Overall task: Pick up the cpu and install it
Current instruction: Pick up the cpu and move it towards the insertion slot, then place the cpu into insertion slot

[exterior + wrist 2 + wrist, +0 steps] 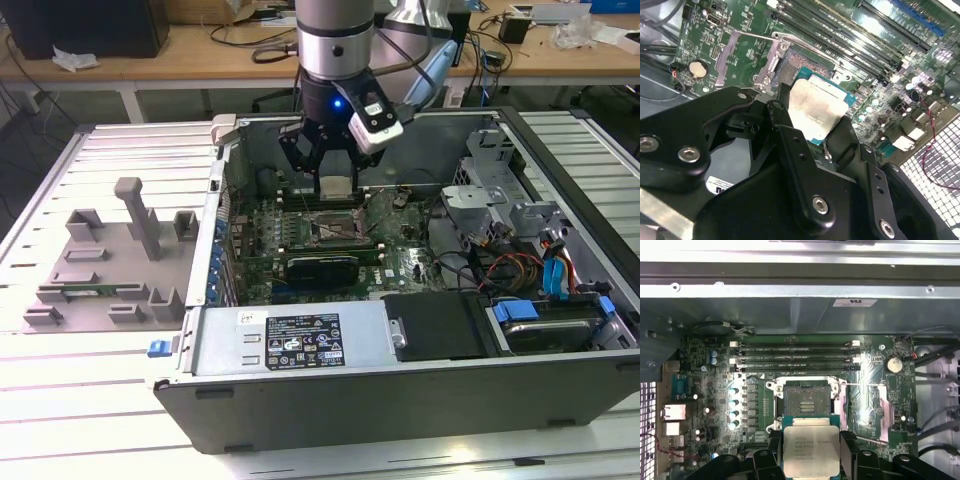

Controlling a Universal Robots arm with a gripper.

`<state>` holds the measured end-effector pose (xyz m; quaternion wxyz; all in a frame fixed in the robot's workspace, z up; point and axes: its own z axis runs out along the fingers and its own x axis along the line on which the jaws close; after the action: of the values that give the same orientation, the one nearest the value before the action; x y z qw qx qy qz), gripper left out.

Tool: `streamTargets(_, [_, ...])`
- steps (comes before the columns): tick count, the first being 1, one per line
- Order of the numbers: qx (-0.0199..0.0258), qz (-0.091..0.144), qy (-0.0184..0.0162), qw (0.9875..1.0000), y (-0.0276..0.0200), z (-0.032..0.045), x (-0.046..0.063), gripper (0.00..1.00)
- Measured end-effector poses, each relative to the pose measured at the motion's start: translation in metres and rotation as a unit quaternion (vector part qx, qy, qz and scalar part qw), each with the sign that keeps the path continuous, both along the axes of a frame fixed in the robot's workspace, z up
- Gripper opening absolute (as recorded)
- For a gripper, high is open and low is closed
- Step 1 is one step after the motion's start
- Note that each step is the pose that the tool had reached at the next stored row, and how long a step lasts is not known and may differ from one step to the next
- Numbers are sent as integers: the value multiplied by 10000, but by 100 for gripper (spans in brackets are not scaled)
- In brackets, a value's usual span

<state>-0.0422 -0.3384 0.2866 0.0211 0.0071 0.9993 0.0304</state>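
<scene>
Motherboard below — cpu in hand

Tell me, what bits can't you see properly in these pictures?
- The cpu's underside: faces away in both wrist views.
- The socket's pins: too small in the first wrist view.
- Part of the socket: hidden behind the cpu and the pincer in the second wrist view.

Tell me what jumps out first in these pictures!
The black gripper catches the eye first, clamped on the cpu, a shiny silver square, inside the open computer case. Close by on the green motherboard, the socket lies open and empty. Grey holder blocks stand on the exterior view's left.
</scene>
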Motion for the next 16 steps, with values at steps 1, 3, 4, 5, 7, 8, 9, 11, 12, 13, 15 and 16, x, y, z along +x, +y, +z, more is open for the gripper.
streamTargets(1, [0, 8, 0, 10000, 8, -15, 0, 54])
streamTargets(3, [-1, 21, 0, 10000, 17, -53, 0, 54])
streamTargets(4, [-1, 27, 0, 10000, 20, -70, 0, 54])
streamTargets(5, [-1, 33, 1, 10000, 23, -93, 0, 54])
streamTargets(7, [0, 39, 0, 10000, 25, -136, 0, 54])
streamTargets(8, [0, 40, 0, 10000, 25, -146, 0, 54])
streamTargets(9, [-2, 42, 1, 10000, 25, -150, 0, 54])
streamTargets(11, [-1, 42, 1, 10000, 25, -152, 0, 54])
streamTargets(12, [-1, 41, 0, 10000, 25, -153, 0, 54])
streamTargets(13, [-1, 42, 0, 10000, 25, -153, 0, 54])
streamTargets(15, [-1, 42, 0, 10000, 25, -154, 0, 54])
streamTargets(16, [-1, 42, 0, 10000, 25, -154, 0, 54])
